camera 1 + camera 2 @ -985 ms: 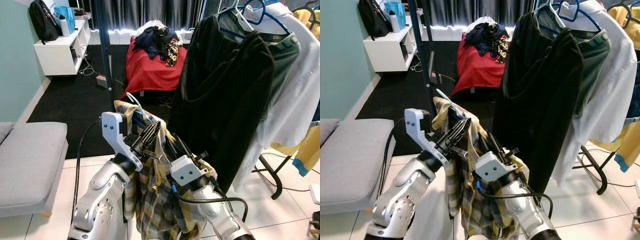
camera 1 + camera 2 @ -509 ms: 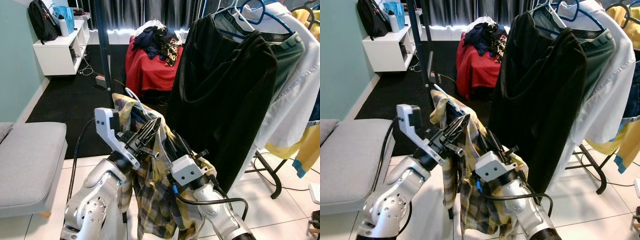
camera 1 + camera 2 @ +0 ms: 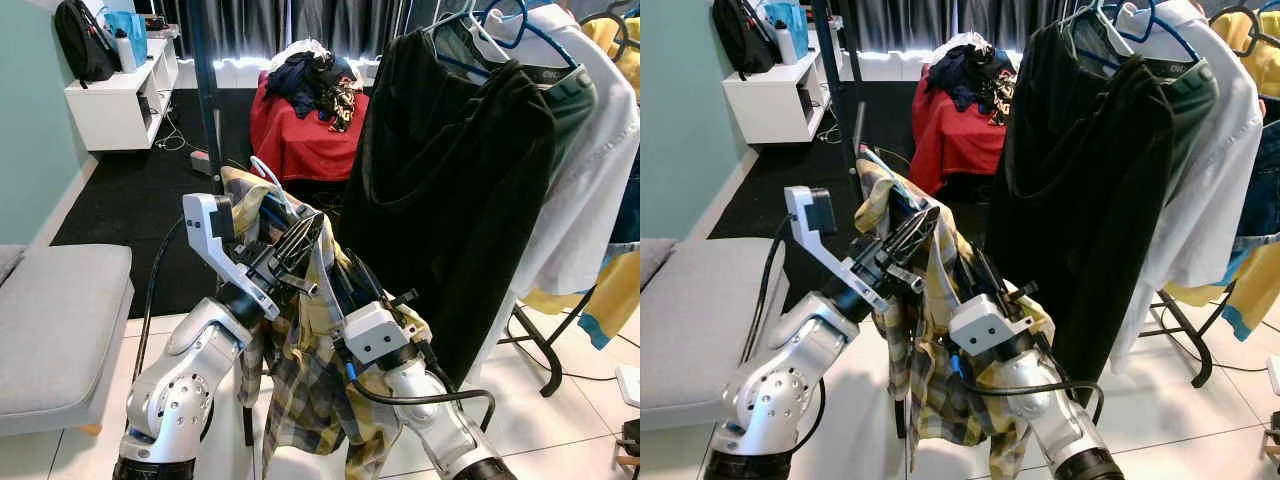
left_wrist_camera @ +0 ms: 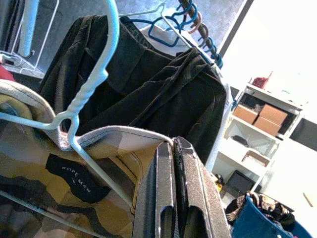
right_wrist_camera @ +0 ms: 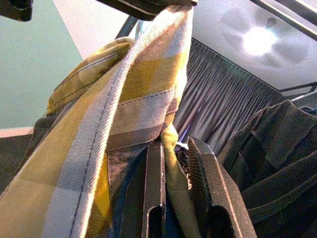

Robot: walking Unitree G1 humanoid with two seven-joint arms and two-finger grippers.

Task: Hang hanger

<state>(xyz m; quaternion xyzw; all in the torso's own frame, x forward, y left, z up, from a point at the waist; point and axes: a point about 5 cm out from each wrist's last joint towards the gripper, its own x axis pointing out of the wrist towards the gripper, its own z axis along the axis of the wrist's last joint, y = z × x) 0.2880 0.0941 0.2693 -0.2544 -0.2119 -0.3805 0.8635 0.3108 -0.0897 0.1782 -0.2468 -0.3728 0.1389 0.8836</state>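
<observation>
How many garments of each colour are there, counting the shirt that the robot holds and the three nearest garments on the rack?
Yellow checked shirt, at the left gripper and right gripper: 1
Black garment: 1
Dark green garment: 1
White shirt: 1
Total: 4

Two silver arms [image 3: 190, 375], white wrist housings [image 3: 372, 333], black cables, seemingly ribbed black jaws

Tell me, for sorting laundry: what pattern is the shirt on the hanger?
Yellow, grey and white plaid shirt, clearest in the right wrist view.
</observation>
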